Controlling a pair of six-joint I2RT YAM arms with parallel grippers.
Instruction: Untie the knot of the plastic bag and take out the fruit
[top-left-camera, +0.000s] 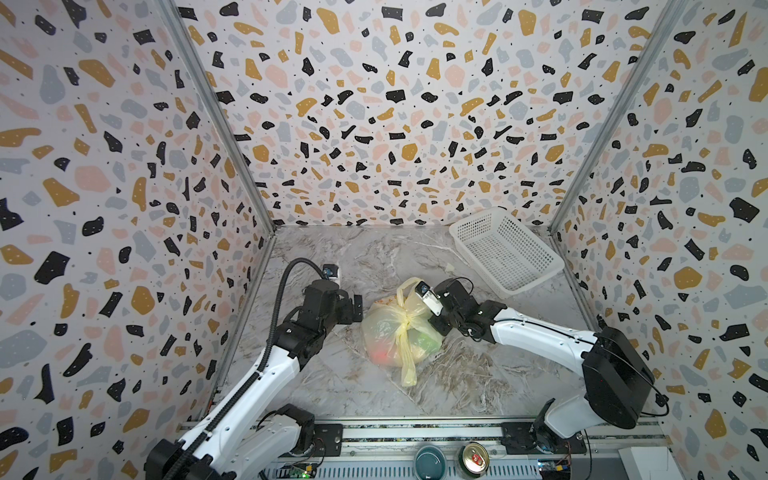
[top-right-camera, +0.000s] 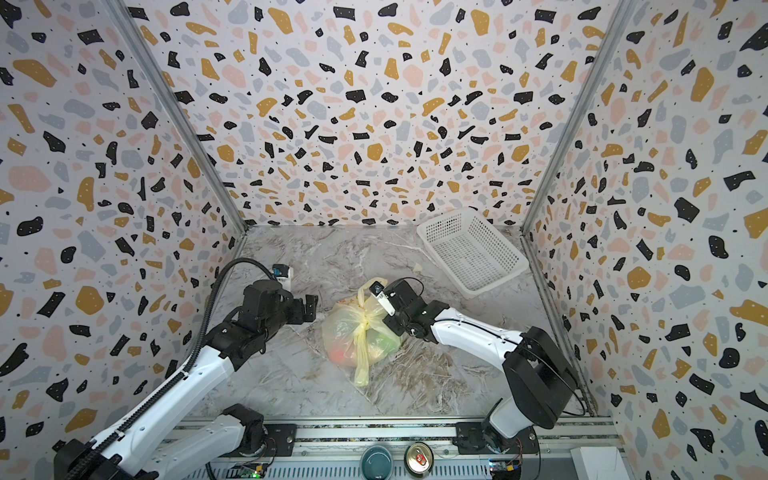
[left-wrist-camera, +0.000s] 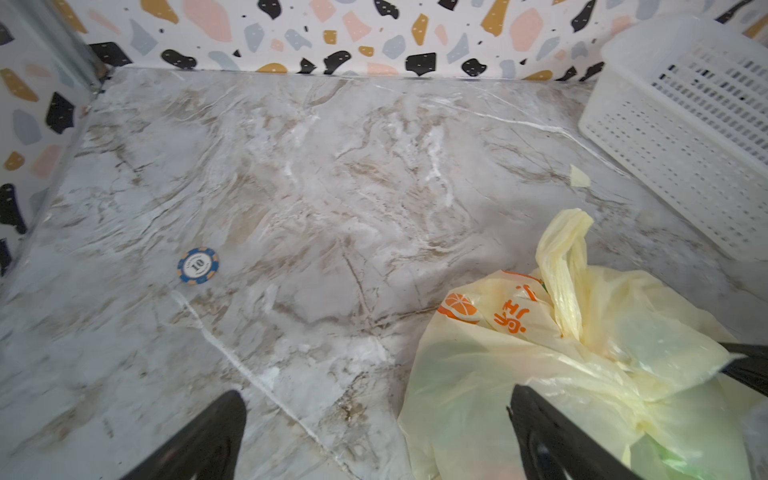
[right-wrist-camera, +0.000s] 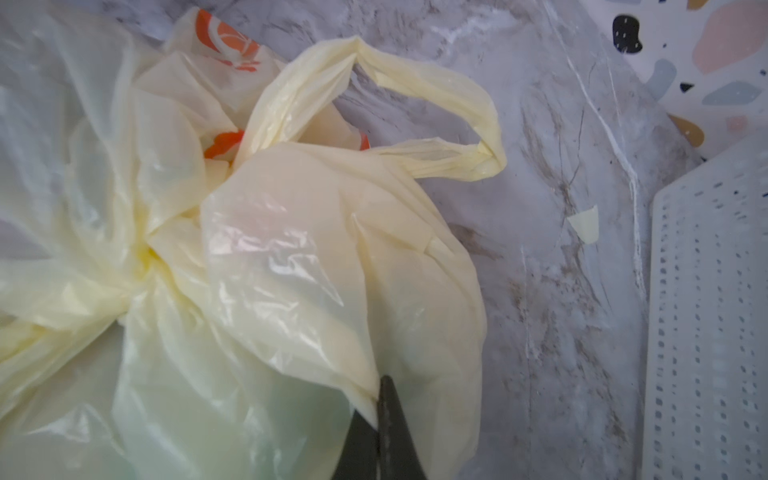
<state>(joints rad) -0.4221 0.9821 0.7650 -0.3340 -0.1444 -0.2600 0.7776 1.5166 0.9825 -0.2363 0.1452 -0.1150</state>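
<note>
The pale yellow plastic bag (top-left-camera: 386, 332) (top-right-camera: 345, 332) lies mid-table, tied shut. Its knot (top-left-camera: 409, 320) (top-right-camera: 365, 322) (right-wrist-camera: 141, 266) sits on top; one loop handle (right-wrist-camera: 415, 79) points to the back wall, the other handle (top-left-camera: 409, 370) to the front. Fruit shows through the film as a green patch (top-left-camera: 424, 338) and a red one (top-left-camera: 380, 353). My right gripper (right-wrist-camera: 380, 390) (top-left-camera: 434, 326) is shut on a fold of the bag on the bag's right side, away from the knot. My left gripper (left-wrist-camera: 376, 395) (top-left-camera: 356, 309) stands open just left of the bag, with nothing between its fingers.
A white perforated basket (top-left-camera: 507, 253) (left-wrist-camera: 685, 137) stands tilted at the back right. A blue poker chip (left-wrist-camera: 198, 265) lies on the marble to the left. A small scrap of yellow plastic (right-wrist-camera: 586, 224) lies between bag and basket. A bowl (top-left-camera: 430, 461) and a can (top-left-camera: 473, 459) sit at the front rail.
</note>
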